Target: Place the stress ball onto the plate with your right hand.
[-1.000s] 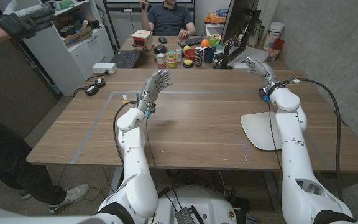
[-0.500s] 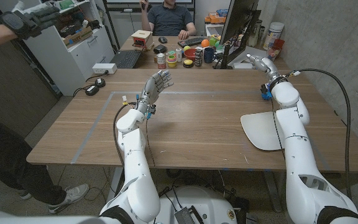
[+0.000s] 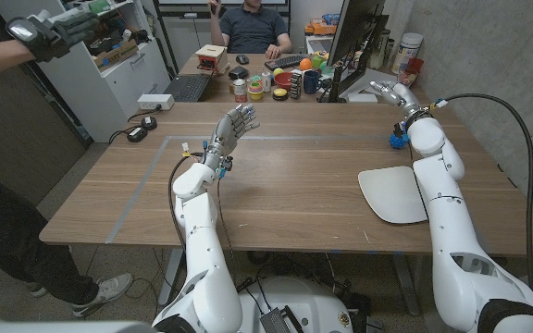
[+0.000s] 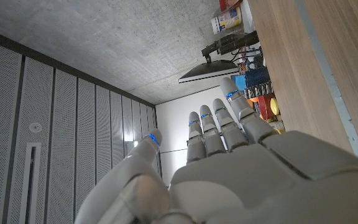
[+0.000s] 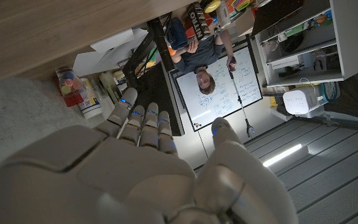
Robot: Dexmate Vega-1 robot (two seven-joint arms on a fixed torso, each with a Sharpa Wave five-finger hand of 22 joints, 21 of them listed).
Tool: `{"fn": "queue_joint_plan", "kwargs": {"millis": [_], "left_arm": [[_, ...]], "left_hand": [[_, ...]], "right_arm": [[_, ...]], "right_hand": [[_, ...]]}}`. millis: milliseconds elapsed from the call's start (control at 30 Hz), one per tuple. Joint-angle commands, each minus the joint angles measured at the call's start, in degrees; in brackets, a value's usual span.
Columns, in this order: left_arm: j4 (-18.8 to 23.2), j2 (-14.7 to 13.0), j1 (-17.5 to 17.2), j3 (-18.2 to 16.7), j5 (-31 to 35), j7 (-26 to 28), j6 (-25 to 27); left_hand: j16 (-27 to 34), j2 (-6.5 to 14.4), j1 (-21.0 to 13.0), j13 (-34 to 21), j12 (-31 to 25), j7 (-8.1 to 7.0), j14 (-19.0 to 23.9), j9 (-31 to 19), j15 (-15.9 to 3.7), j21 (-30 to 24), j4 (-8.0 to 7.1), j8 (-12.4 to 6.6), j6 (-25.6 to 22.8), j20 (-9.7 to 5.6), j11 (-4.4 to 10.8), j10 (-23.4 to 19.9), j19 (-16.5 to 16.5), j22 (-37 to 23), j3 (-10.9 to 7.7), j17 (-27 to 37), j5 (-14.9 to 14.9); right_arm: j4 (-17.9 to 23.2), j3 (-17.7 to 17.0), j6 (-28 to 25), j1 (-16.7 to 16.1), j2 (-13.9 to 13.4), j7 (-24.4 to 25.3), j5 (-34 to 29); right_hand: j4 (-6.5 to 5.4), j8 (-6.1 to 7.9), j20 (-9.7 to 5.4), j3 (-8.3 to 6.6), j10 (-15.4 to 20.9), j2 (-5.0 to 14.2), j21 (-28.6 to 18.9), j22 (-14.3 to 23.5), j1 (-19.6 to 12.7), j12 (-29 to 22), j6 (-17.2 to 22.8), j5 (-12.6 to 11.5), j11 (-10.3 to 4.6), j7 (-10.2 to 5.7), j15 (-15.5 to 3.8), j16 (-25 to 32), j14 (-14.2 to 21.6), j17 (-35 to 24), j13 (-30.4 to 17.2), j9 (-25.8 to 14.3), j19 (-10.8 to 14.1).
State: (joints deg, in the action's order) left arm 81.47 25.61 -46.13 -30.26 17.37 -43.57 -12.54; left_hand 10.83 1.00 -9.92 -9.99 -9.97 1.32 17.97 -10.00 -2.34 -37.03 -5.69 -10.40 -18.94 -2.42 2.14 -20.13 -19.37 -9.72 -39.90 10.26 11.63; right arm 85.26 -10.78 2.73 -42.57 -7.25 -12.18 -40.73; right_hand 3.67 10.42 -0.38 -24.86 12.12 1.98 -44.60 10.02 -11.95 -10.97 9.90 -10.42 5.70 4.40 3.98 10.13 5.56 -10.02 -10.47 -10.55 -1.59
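The right hand (image 3: 391,92) sits at the upper right of the head frame, raised near the far table edge, fingers extended and apart, holding nothing. The small blue stress ball (image 3: 396,141) shows just below it in the frame, beside the right wrist, on the wooden table (image 3: 294,185); its exact shape is partly masked by the arm. The pale grey flat plate (image 3: 391,194) lies lower right, well apart from the ball. The left hand (image 3: 234,125), upper centre-left, is upright with fingers spread, empty.

Judgement: the step in hand is the reach. The hand is beyond the ball, so it should draw back and descend over it, close around its middle, then carry it to the plate's centre and release low to prevent rolling.
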Motion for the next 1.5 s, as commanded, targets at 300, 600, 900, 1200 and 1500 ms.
{"fn": "queue_joint_plan", "kwargs": {"millis": [300,600,900,1200,1500], "left_arm": [[3.5,0.3,-2.8,1.7,0.1,1.0,1.4],[3.9,0.3,-3.5,2.0,0.1,1.4,1.7],[4.2,0.3,-3.8,2.2,0.3,1.4,2.1],[4.4,0.3,-4.0,2.2,0.4,1.6,2.3],[3.9,0.3,-3.6,1.6,0.7,1.6,2.3]], "left_hand": [[0.2,0.0,-0.4,-0.2,-0.4,0.25,0.0,-0.2,-1.48,0.4,0.12,-0.32,-0.3,-0.69,-0.17,-0.2,-0.4,-0.3,-0.22,0.1,0.1],[0.2,0.0,-0.4,-0.2,-0.4,0.16,0.0,-0.2,-1.47,0.5,0.13,-0.30,-0.3,-0.70,-0.21,-0.2,-0.4,-0.3,-0.20,0.1,0.1],[0.2,0.1,-0.4,-0.2,-0.4,0.26,0.0,-0.2,-1.47,0.6,0.13,-0.29,-0.3,-0.60,-0.24,-0.2,-0.3,-0.3,-0.19,0.1,0.1],[0.2,0.2,-0.4,-0.2,-0.4,0.32,-0.1,-0.2,-1.47,0.8,0.10,-0.29,-0.2,-0.55,-0.19,-0.2,-0.3,-0.3,-0.22,0.1,0.1],[0.2,0.2,-0.4,-0.2,-0.4,0.37,-0.1,-0.2,-1.46,0.9,0.08,-0.30,-0.2,-0.48,-0.32,-0.2,-0.3,-0.3,-0.21,0.1,0.1]], "right_arm": [[-0.2,3.8,-8.6,1.4,-3.8,3.0,-13.1],[-0.9,5.7,-13.4,1.7,-5.0,3.2,-18.2],[-0.9,9.3,-19.9,2.3,-5.8,2.5,-25.5],[-2.3,11.5,-25.0,4.1,-6.5,-1.8,-29.8],[-4.8,12.7,-28.3,5.7,-6.8,-4.7,-31.7]], "right_hand": [[0.08,-0.34,2.88,1.79,-3.6,-0.99,2.6,0.1,0.9,0.4,-3.2,0.0,-0.19,-0.17,0.49,-0.3,-3.7,-0.2,-0.2,-0.1,-4.6],[0.12,-0.67,3.70,2.98,-7.2,-1.49,3.8,0.1,1.7,0.6,-6.7,-0.1,0.20,0.06,0.56,-0.2,-5.6,-0.2,-0.2,-0.1,-5.1],[0.51,-0.44,7.47,4.29,-9.7,-2.66,5.1,-0.1,2.2,0.3,-9.9,-0.1,-0.02,-1.54,0.61,0.1,-6.8,-0.1,-0.2,-0.1,-5.3],[0.95,-0.42,12.47,5.81,-13.2,-4.03,7.7,-0.3,2.9,0.4,-13.7,-0.3,-0.90,-5.65,1.55,-0.1,-8.7,-0.1,-0.2,-0.1,-6.0],[1.36,0.16,12.76,5.65,-14.2,-3.35,9.8,-0.3,2.2,0.1,-14.0,-0.3,-0.59,-6.31,2.99,0.1,-9.4,0.0,-0.2,-0.2,-7.7]]}}
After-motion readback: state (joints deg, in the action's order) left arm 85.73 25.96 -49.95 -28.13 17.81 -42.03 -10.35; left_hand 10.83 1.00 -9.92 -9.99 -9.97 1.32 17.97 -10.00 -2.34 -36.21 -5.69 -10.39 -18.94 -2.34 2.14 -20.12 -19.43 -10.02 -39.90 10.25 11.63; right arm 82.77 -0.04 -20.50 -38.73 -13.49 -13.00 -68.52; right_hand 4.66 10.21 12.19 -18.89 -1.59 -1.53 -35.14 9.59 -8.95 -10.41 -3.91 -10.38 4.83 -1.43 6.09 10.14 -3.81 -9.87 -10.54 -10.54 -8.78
